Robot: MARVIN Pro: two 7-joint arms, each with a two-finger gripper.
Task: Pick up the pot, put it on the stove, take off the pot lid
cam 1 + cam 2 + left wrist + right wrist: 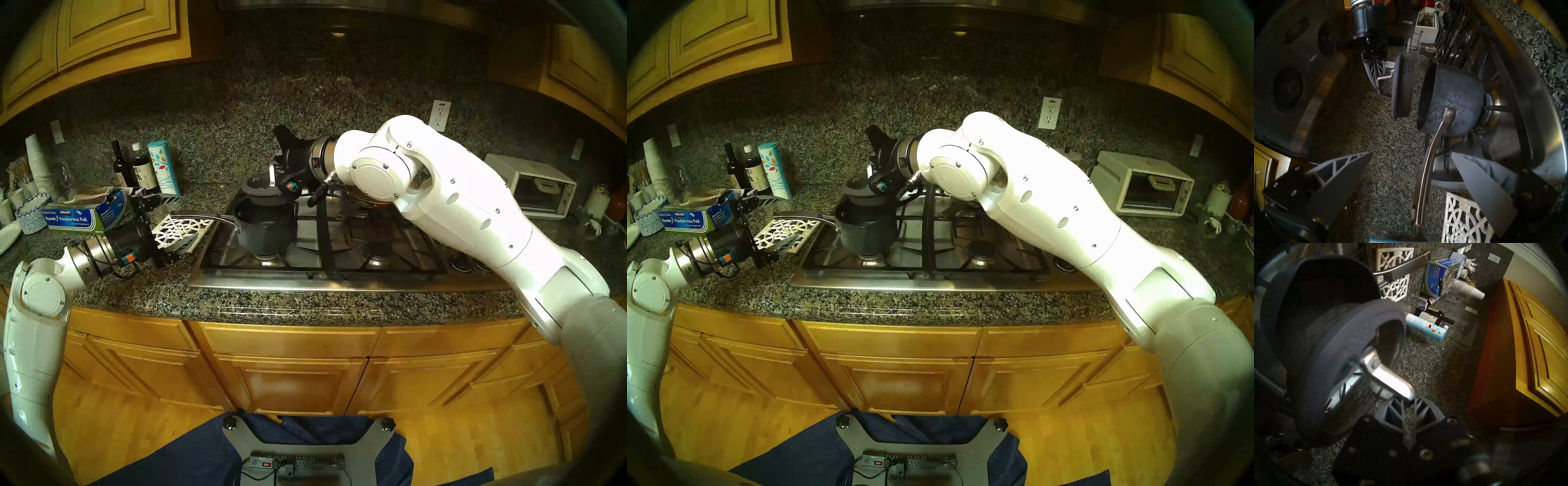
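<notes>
Granite desk (298, 305) carries the stove (339, 281); the pot (263, 227) sits on its near-left burner. Right gripper (1380, 79) jaws clamp the pot lid (263, 190), lifted clear above. Left gripper (1412, 178) jaws gape wide, empty, beside the handle.

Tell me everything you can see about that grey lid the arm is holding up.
The pot lid is round, dark grey and matte, with small holes along its skirt and an arched silver loop handle. The right gripper is shut on that handle, holding the lid tilted just above the open pot, clear of its rim.
</notes>
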